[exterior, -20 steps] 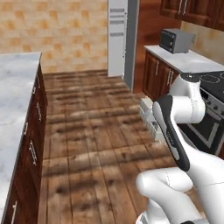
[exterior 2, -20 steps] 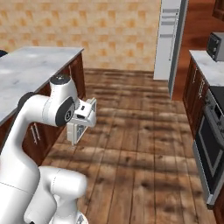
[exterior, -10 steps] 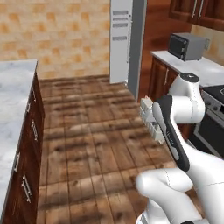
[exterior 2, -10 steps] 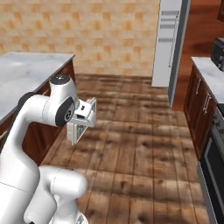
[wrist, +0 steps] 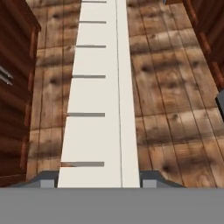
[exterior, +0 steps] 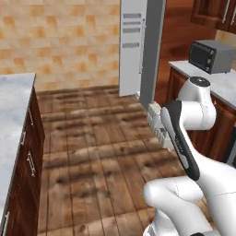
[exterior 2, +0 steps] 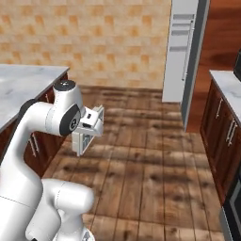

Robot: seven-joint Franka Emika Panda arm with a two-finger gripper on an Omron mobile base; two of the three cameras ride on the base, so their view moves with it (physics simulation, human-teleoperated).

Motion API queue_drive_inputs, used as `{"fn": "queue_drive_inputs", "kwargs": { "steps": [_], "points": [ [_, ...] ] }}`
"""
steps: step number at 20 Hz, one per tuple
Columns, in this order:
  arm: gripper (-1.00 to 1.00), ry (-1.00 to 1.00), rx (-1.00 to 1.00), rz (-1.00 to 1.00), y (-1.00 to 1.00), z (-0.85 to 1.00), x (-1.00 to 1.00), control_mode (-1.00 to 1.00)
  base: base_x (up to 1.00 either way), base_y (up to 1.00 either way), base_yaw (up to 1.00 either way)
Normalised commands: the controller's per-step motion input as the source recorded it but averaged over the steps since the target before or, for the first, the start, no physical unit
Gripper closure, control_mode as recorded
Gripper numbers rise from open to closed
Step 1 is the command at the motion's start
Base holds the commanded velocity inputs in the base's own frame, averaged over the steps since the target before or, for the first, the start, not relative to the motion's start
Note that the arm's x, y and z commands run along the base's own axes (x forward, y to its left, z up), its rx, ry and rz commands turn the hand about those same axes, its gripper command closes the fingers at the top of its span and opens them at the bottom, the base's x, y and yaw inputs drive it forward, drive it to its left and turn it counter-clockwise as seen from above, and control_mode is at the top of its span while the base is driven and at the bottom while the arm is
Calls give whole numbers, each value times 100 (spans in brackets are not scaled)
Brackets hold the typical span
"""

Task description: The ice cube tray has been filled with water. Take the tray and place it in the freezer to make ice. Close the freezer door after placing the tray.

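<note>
My gripper [wrist: 98, 180] is shut on the ice cube tray [wrist: 98, 109], a long pale tray with cell dividers that runs up from between the fingertips [wrist: 43, 179] over the wooden floor. In the base views the tray [exterior: 156, 125] [exterior 2: 86, 137] hangs on edge at the hand, close in front of the arm's upper link. The freezer [exterior: 132, 46] [exterior 2: 181, 47] stands ahead at the far end of the floor, tall and narrow, with a white face crossed by grey shelf lines and a grey panel along its right side. I cannot tell its door apart from the compartment.
A marble-topped island [exterior: 11, 110] [exterior 2: 26, 80] with dark drawers runs along the left. On the right, dark cabinets carry a pale counter with a microwave [exterior: 209, 55]. Open wooden floor [exterior: 97, 138] lies between me and the freezer.
Both base views have shifted as the base drove and turned: the freezer is now nearer, and the island has slid off to the left. The arm still holds the tray in the same pose.
</note>
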Motion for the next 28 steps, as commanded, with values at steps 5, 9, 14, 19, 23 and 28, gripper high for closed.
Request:
{"fn": "queue_drive_inputs", "kwargs": {
  "steps": [5,9,14,19,23,28],
  "points": [
    [100,0,0,0,0,0,0,100,100,-22,-2],
    [100,0,0,0,0,0,0,100,92,-25,-5],
    [100,0,0,0,0,0,0,100,82,-29,-10],
    [100,0,0,0,0,0,0,100,77,-22,-13],
    [100,0,0,0,0,0,0,100,74,-16,-17],
    [100,0,0,0,0,0,0,100,84,-15,-16]
  ]
}}
